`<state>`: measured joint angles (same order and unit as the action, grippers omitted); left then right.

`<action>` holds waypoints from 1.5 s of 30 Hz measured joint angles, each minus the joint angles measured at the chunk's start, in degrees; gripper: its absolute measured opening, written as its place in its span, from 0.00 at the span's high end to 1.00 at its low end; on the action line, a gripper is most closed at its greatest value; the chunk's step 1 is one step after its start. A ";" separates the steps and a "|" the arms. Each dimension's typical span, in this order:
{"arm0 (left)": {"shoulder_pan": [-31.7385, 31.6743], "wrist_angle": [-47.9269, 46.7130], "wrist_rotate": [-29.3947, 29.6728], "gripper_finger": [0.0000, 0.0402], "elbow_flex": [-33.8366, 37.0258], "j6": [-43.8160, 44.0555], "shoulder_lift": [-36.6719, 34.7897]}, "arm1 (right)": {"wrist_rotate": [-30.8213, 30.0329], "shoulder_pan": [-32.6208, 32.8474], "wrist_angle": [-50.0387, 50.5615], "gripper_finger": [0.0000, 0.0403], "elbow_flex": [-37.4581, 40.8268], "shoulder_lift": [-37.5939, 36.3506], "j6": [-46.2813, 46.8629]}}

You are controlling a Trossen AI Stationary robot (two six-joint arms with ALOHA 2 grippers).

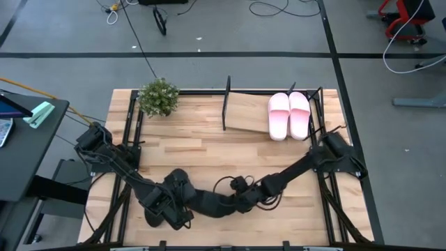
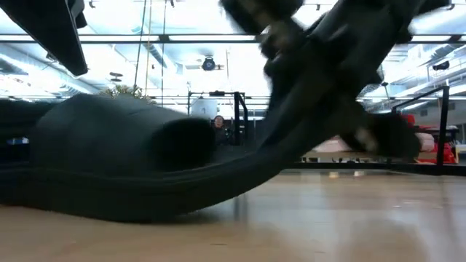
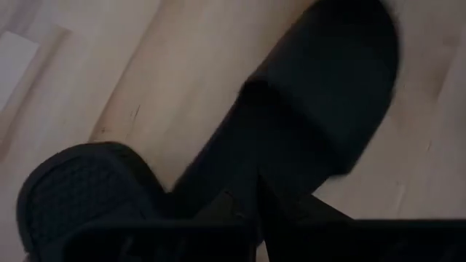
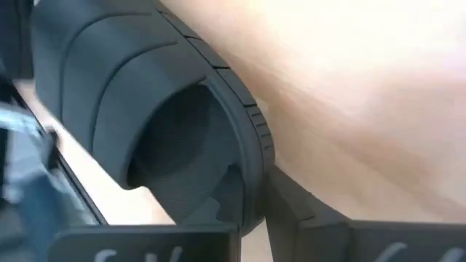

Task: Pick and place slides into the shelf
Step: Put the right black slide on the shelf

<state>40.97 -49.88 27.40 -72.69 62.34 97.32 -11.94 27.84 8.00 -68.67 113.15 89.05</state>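
Pale wood of the worktop (image 1: 202,150) fills the frame's middle. At the lower centre, we judge only the right arm's fingers clamped on a black slide: the left gripper (image 1: 182,209) is shut and empty above the black slide (image 3: 320,109), and the right gripper (image 1: 240,202) closes on the edge of the second black slide (image 4: 145,109). Toward the upper right, the pink pair (image 1: 289,115) already sits on the shelf (image 1: 244,111). Half done, we reckon; both black slides remain. We find no readable writing anywhere.

Low view: arm (image 2: 328,65) blurred, black slide (image 2: 131,160) cut off at left edge, shelf mostly hidden
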 joint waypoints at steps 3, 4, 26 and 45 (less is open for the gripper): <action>-0.47 -0.09 -0.02 0.98 0.00 -0.04 0.00 | 0.11 0.04 12.42 0.91 0.05 -7.44 -5.02; -0.70 -0.14 0.00 0.98 0.00 -0.11 0.00 | 0.17 -0.24 16.53 0.91 0.05 -10.03 -6.90; -11.82 1.01 -1.75 0.95 0.04 -11.67 -4.44 | 2.38 -19.73 82.22 0.92 -28.38 -30.66 -59.59; -26.43 4.75 -2.36 0.95 0.04 -14.52 -12.43 | -6.61 -44.20 82.04 0.92 -36.91 -22.57 -114.03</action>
<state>14.55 -45.13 25.04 -72.64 47.82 84.89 -18.54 -16.35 90.04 -105.58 90.58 -24.98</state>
